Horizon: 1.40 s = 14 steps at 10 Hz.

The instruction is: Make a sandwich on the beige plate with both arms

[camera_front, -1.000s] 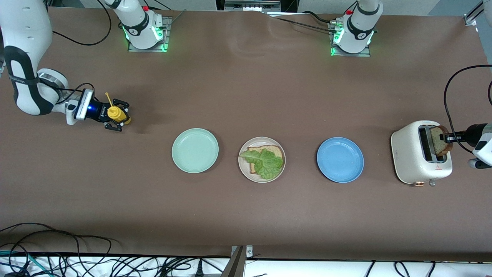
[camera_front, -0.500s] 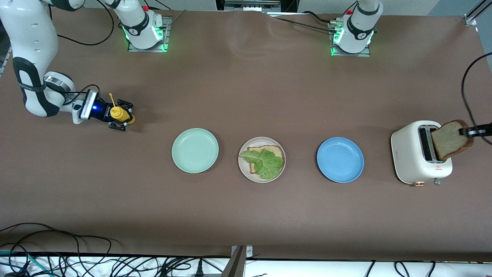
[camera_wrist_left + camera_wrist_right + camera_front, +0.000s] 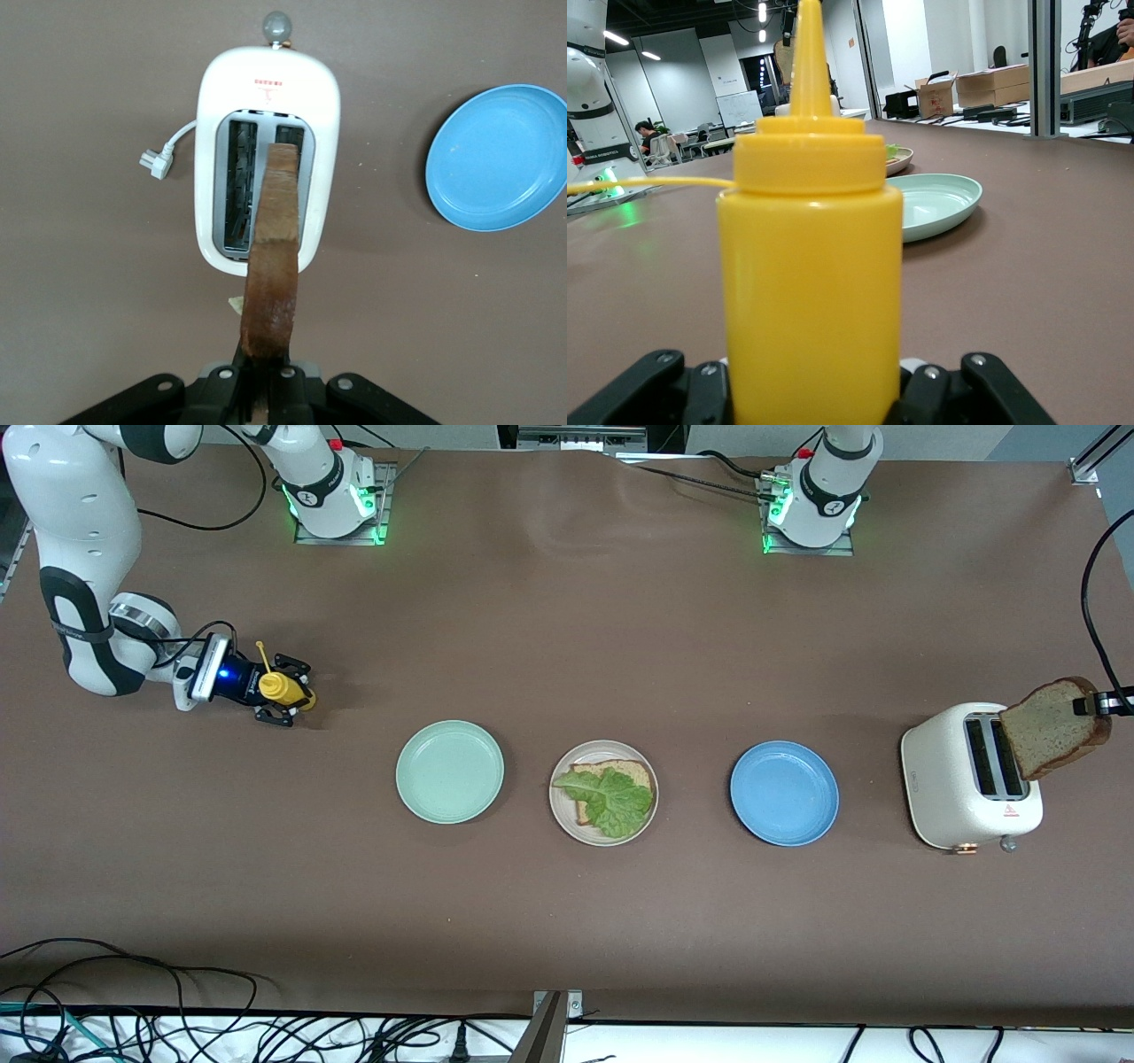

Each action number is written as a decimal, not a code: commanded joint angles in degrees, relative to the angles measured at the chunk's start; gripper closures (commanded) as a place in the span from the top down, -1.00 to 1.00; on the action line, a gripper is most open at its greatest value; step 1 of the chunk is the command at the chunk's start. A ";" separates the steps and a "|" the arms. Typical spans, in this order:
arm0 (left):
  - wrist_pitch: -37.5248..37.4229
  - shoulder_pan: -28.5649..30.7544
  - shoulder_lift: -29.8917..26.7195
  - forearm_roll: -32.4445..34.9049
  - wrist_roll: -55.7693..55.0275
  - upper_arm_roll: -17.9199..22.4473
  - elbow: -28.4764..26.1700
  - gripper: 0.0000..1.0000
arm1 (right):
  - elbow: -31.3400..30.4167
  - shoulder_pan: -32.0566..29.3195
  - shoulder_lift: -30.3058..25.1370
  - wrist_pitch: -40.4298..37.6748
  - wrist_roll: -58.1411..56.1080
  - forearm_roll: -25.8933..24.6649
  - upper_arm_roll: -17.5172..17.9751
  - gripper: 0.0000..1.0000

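The beige plate [image 3: 603, 747] sits mid-table and holds one brown bread slice [image 3: 634, 771] with a green lettuce leaf [image 3: 609, 797] on top. My left gripper [image 3: 1099, 706] is shut on a second bread slice [image 3: 1054, 726] and holds it upright just above the white toaster [image 3: 948, 788]. In the left wrist view the slice [image 3: 273, 257] stands edge-on in the gripper [image 3: 262, 390], over the toaster [image 3: 213, 133]. My right gripper [image 3: 288, 691] is shut on a yellow squeeze bottle [image 3: 276, 686] at the right arm's end of the table. The bottle [image 3: 811, 292] fills the right wrist view above the gripper [image 3: 811, 398].
A mint green plate [image 3: 449, 771] lies beside the beige plate toward the right arm's end and also shows in the right wrist view [image 3: 935, 199]. A blue plate [image 3: 784, 793] lies toward the toaster and also shows in the left wrist view [image 3: 500, 159]. Cables run along the table edge nearest the front camera.
My left gripper has lifted the bread slice up out of the toaster slot. My right gripper has moved slightly down with the yellow bottle.
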 commanded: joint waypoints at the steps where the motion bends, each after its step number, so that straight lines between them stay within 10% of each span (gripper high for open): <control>1: -1.15 -1.65 -0.54 0.68 0.51 -1.95 0.69 -1.00 | 0.09 -0.76 0.64 -1.57 -2.91 1.05 0.30 -0.18; 4: -1.15 -1.83 -0.54 0.68 -0.01 -7.48 2.62 -1.00 | 0.18 -0.76 0.56 -1.74 -2.12 1.05 0.22 0.50; 7: 2.87 -2.88 -1.50 -12.90 -9.82 -8.64 -2.28 -1.00 | 0.27 -1.37 0.47 -1.92 -2.03 0.52 0.13 0.95; 14: 23.79 -14.82 1.30 -36.99 -11.44 -8.55 -17.24 -1.00 | 3.77 -7.96 0.29 -2.53 -0.37 -11.13 -1.27 1.00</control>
